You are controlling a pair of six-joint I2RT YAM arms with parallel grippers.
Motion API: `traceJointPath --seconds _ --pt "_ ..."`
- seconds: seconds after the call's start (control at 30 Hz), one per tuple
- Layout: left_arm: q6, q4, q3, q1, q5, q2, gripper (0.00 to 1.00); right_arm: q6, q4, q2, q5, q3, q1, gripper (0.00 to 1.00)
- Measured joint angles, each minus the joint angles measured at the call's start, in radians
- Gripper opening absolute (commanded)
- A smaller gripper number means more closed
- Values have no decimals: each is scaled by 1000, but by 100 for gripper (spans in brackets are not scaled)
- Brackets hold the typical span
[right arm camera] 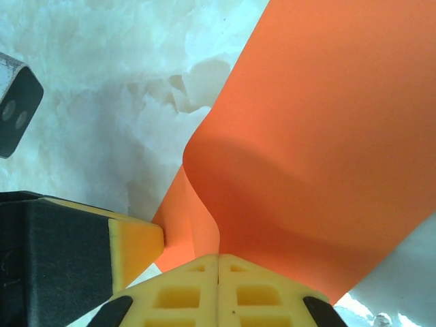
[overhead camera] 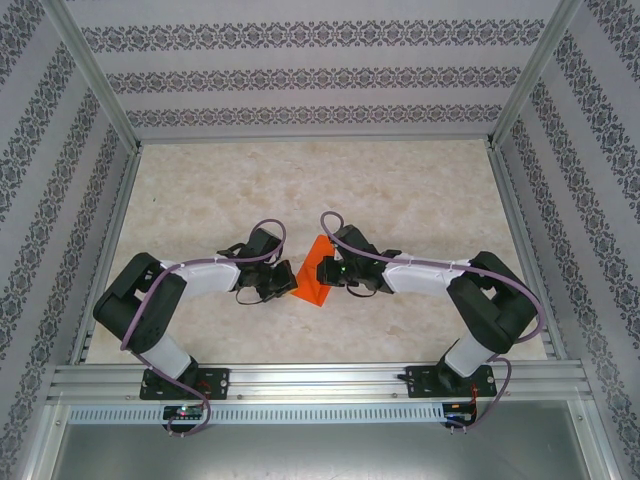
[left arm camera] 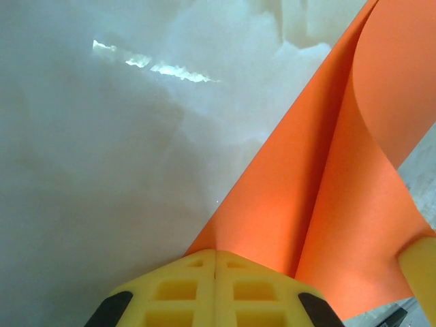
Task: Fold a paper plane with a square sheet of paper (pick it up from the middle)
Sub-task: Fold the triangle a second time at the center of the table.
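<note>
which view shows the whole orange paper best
Top external: most of the paper shows there as a small folded pointed shape, part of its outline hidden by the grippers. Each wrist view is a close-up of a curved stretch of it running into shut jaws.

The top external camera hangs high above and behind the black arms' bases [overhead camera: 178, 383], tilted down and forward over the whole pale marbled surface [overhead camera: 400, 190] to the patterned back wall [overhead camera: 310, 75]; from so far off the bright orange sheet of paper [overhead camera: 313, 278] looks small at mid-frame. Each wrist camera looks out along its own yellow jaws, very near the surface, the left one with the paper [left arm camera: 327, 177] on its right, the right one with it [right arm camera: 327, 136] across its upper right. All three views share that paper and the marbled patch beside it.
</note>
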Motion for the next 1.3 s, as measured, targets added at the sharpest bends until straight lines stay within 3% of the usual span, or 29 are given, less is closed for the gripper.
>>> traceJointPath --seconds 0.47,1.3 --pt "28 -32 34 0 -3 22 0 -88 70 28 -135 -25 -73 7" --pt "61 -59 66 0 -3 44 0 -251 57 66 -132 -29 -103 8"
